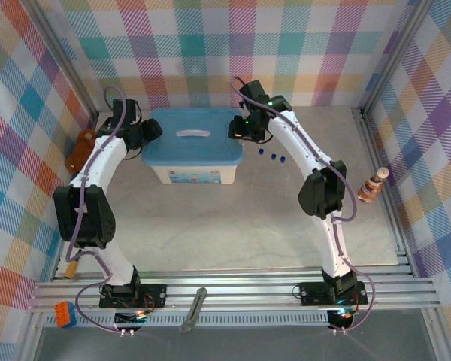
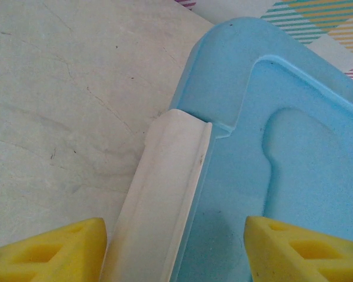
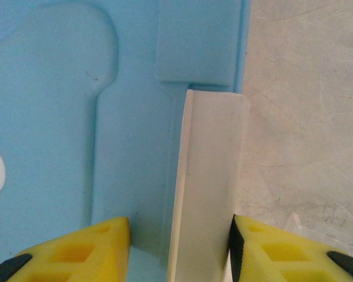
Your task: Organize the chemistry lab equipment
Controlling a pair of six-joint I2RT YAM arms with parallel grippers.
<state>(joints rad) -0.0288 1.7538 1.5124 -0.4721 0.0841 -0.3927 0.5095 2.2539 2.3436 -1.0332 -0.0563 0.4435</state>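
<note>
- The bench is pale and marbled, closed in by plaid walls on 3 sides.
- A white box stands near the far edge, a little left of the middle. A blue lid is on it, with a pale handle at its centre.
- The left claw sits at the left end of the lid. In the left wrist view it stands wide and holds nothing.
- The white left latch lies between its yellow fingers. One finger is just beside the latch; the other is over the lid, apart from it.
- The right claw sits at the right end of the lid. Seen from the right wrist it is also parted and grips nothing.
- The white right latch stands between its fingers. The outer finger is right against the latch; the inner one is apart, over the lid.
- 3 tubes lie on the bench just right of the box, near the right claw. Their blue caps sit in a short row; the clear bodies are too faint to make out.
- A brown bear lies at the left edge, beside the left arm.
- A brown-and-white figure rests at the right edge.
- On the rail at the near edge, a grey tool lies between the 2 arm bases.
- An orange block sits at the near left corner.
</note>
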